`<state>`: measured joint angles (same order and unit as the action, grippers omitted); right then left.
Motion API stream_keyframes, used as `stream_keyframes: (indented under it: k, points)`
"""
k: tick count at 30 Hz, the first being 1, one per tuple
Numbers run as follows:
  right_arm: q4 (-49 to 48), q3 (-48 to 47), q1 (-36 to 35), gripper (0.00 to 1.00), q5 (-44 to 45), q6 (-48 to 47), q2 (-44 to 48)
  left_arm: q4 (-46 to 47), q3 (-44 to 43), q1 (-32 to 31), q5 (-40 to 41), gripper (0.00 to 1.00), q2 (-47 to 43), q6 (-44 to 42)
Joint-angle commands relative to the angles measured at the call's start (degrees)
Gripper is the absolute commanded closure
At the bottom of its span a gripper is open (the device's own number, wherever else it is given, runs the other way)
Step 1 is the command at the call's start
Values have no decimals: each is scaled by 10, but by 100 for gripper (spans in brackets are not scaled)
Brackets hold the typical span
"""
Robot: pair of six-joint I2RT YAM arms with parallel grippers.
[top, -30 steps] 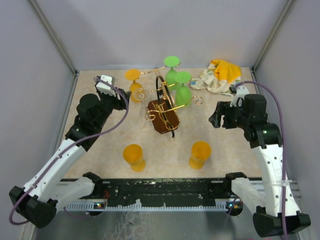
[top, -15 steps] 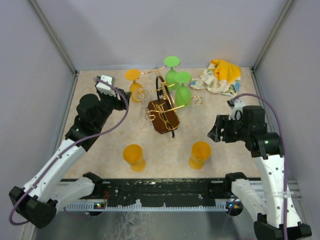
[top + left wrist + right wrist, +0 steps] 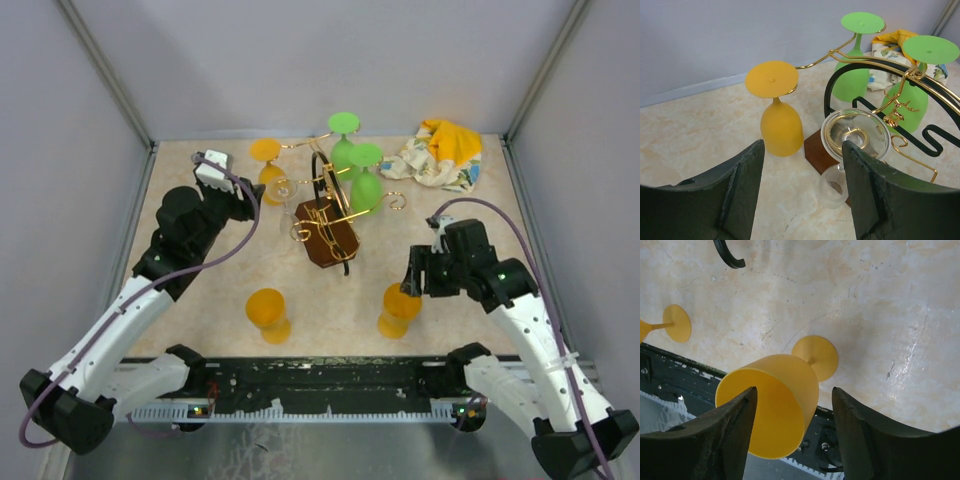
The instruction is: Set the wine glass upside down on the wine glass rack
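The gold wine glass rack (image 3: 325, 215), mid-table, holds two green glasses (image 3: 366, 180), an orange glass (image 3: 268, 170) and a clear glass (image 3: 855, 137), all inverted. The right gripper (image 3: 793, 395) stands open astride the rim of the upright wine glass (image 3: 400, 308) near the front edge. The left gripper (image 3: 802, 150) is open beside the rack. The table (image 3: 330, 300) is beige and the walls (image 3: 300, 60) grey.

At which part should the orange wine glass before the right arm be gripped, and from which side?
Probably the rim of the orange wine glass, across its wall, from the right side. It stands upright, and stem and foot must stay free for the wine glass rack. The open right gripper has the bowl's side wall between its fingers.
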<state>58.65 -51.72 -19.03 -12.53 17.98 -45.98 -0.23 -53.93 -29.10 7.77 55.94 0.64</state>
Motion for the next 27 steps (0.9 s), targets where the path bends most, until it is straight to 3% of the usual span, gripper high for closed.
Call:
stream_keyframes:
  k: [1,10,18,22,27]
  points:
    - [-32,4,-37,43,64,38,-20,-2,-13,3,-11,31,1,6]
    - [-43,7,-39,100,106,50,-31,-1,-10,3,-7,31,-4,3]
    - [-49,-57,-39,100,245,60,-64,-32,-50,3,-1,30,8,28]
    - [-46,-122,-39,100,338,50,-125,-135,-133,4,85,27,43,118]
    - [-59,-213,-38,100,465,11,-176,-226,-239,4,85,25,96,169]
